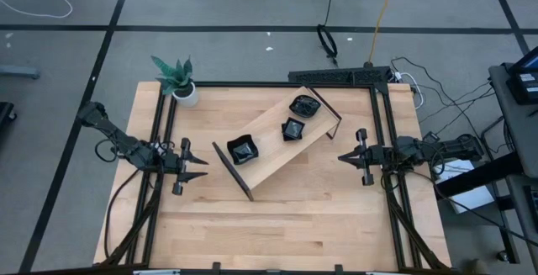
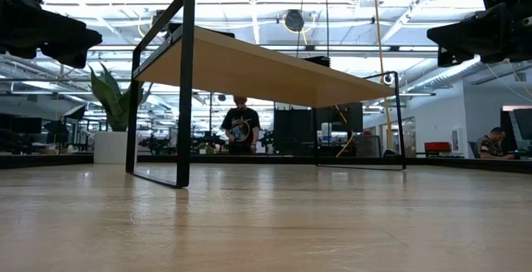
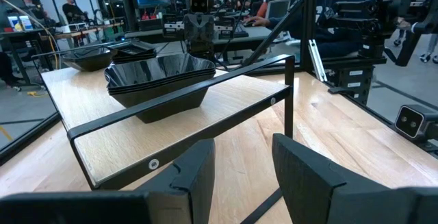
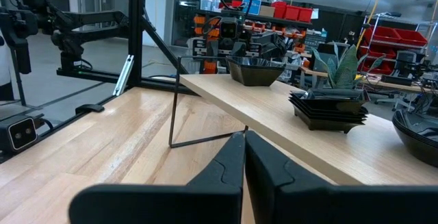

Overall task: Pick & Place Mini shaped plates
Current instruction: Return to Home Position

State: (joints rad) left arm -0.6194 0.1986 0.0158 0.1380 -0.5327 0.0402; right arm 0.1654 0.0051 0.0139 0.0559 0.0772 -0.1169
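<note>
A: The mini shaped plates [image 1: 242, 149] sit in three stacks on the wooden shelf [image 1: 269, 159], which stands on the counter [image 1: 277, 233]. Glossy and rigid, likely light and slippery. Best to pinch a raised rim.

B: The left gripper [image 1: 204, 168] is spread and empty. The right gripper [image 1: 340, 157] is clenched on nothing. The high view gives the layout; the right wrist view shows the square stack [image 3: 159, 80] nested.

From below, the wooden tray [image 2: 249, 68] hides the mini plates [image 1: 242, 149] — counts unreadable.
</note>
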